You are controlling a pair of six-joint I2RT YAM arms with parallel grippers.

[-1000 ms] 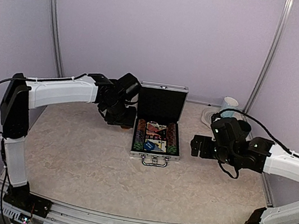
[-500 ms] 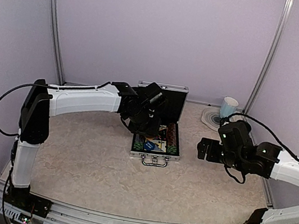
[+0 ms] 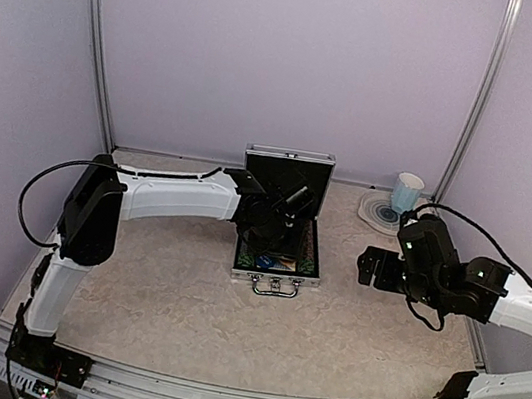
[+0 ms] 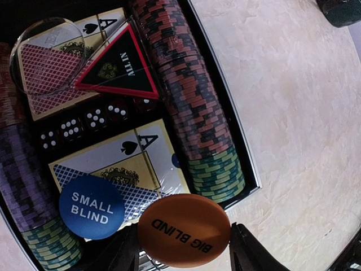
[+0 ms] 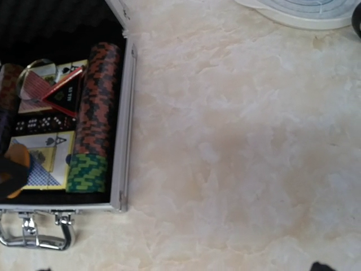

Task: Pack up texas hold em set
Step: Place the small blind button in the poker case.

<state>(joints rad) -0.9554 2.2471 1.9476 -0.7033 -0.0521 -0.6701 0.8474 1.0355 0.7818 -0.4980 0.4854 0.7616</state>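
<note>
The texas hold em set is a small silver case (image 3: 273,280) standing open with its lid up at mid-table. In the left wrist view its tray holds chip rows (image 4: 189,101), a red card deck (image 4: 48,84), a blue card deck (image 4: 121,169), dice, a black triangle (image 4: 119,65) and a clear disc (image 4: 48,51). A blue "SMALL BLIND" disc (image 4: 91,206) lies on the blue deck. My left gripper (image 4: 184,248) is shut on an orange "BIG BLIND" disc (image 4: 184,226) above the tray's near edge. My right gripper (image 3: 369,266) stands open to the right of the case, holding nothing.
A light-blue mug (image 3: 407,192) and a round swirled coaster (image 5: 304,11) sit at the back right. The case handle (image 5: 34,234) points toward the near edge. Bare marbled tabletop (image 5: 237,141) lies between the case and my right gripper.
My left arm has swung right, from beside the case's left edge to over its tray. The right gripper has drawn back a little to the right.
</note>
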